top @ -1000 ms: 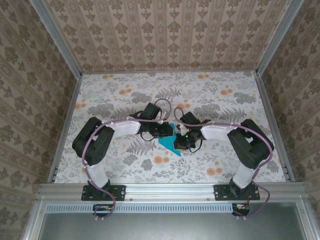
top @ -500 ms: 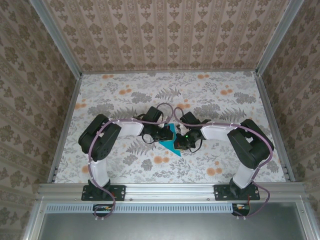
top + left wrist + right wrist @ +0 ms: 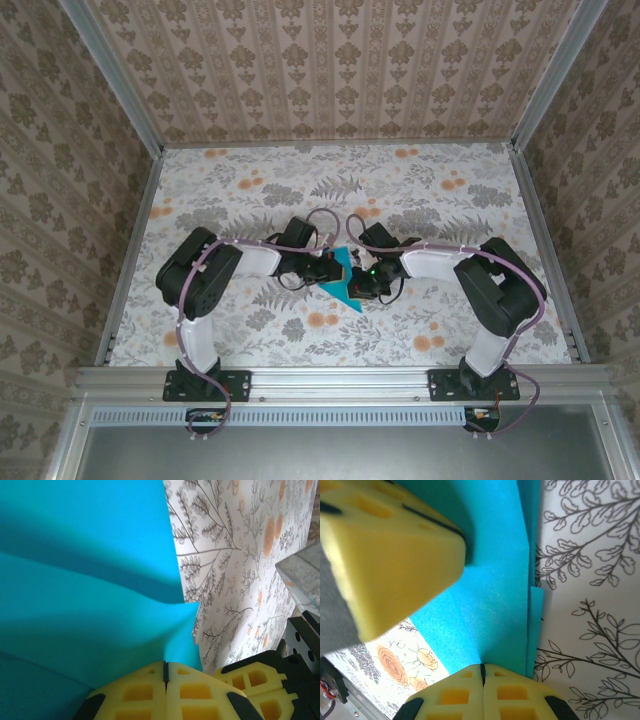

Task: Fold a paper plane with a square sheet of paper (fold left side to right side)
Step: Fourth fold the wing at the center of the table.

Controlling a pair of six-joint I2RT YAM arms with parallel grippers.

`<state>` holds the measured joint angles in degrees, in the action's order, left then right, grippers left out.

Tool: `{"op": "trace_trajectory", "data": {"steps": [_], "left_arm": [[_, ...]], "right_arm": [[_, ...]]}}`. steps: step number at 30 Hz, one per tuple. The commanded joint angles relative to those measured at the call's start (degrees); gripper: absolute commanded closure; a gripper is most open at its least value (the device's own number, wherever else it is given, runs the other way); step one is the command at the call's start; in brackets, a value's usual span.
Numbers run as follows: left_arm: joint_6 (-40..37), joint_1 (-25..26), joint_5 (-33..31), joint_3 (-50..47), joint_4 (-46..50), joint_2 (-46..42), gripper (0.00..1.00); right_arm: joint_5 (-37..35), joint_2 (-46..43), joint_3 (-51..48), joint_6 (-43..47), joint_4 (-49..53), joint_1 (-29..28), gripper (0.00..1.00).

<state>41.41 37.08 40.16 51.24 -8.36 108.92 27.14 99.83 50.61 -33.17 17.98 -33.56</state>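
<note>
Tight spot at mid-table: my left pincer (image 3: 330, 268) and my right pincer (image 3: 360, 285) sit nose to nose, both clamped on the paper (image 3: 340, 291), with no gap to slip between them. From my right wrist, the left one's yellow finger (image 3: 385, 555) looms close over the sheet and blocks that side. My left arm (image 3: 250, 258) and right arm (image 3: 440, 262) fence the middle. There's open floral table (image 3: 440, 190) beyond, up to the back wall (image 3: 340, 70), and a clear strip in front, up to the rail (image 3: 340, 378)
</note>
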Motion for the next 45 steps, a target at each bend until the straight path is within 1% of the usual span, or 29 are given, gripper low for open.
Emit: {"op": "trace_trajectory", "data": {"steps": [1,6,12,15,17,20,27,29,32,36,41,43,45], "left_arm": [[-0.9,-3.1,-5.1,-0.7,1.6,2.2,0.99],[-4.8,-5.1,-6.3,2.8,7.0,2.9,0.99],[-9.9,-8.7,-8.9,7.7,13.2,4.5,0.99],[-11.6,-10.5,-9.2,9.0,14.7,5.2,0.99],[-12.7,-13.1,-9.4,9.7,15.5,5.7,0.99],[-13.9,-15.1,-9.7,10.7,16.7,6.1,0.99],[-15.3,-18.3,-9.0,12.8,18.2,6.1,0.98],[-15.6,-18.5,-9.1,12.8,18.7,4.6,0.96],[-15.0,-18.6,-9.3,11.4,18.9,0.9,0.91],[-11.9,-18.4,-8.2,7.0,16.9,-6.6,0.80],[-6.2,-16.2,-8.2,0.8,15.2,-16.3,0.61],[-3.7,-14.8,-7.9,-1.4,14.3,-18.5,0.57],[-1.5,-13.3,-7.2,-3.1,12.7,-19.6,0.55]], "right_arm": [[-6.7,3.2,-1.7,1.0,9.6,0.3,1.00],[-6.7,3.1,-1.7,1.3,10.1,0.3,1.00],[-6.5,2.4,-2.1,1.1,10.3,0.3,1.00],[-6.4,2.1,-2.3,1.0,10.4,0.3,1.00],[-6.4,1.9,-2.5,1.0,10.4,0.3,1.00],[-6.3,1.6,-2.6,0.9,10.5,0.3,1.00],[-4.8,0.8,-2.8,0.3,9.4,0.3,1.00],[-3.7,0.2,-3.2,-0.5,7.6,0.2,1.00],[-1.4,-1.6,-3.8,-1.9,3.2,0.3,1.00],[-0.9,-6.1,-4.2,-4.0,-3.3,0.3,0.88],[-6.6,-14.2,-4.6,-2.8,-6.4,1.9,0.72],[-8.1,-16.9,-5.3,-2.3,-7.6,3.1,0.64],[-8.2,-18.7,-6.0,-1.7,-8.6,4.3,0.59]]}}
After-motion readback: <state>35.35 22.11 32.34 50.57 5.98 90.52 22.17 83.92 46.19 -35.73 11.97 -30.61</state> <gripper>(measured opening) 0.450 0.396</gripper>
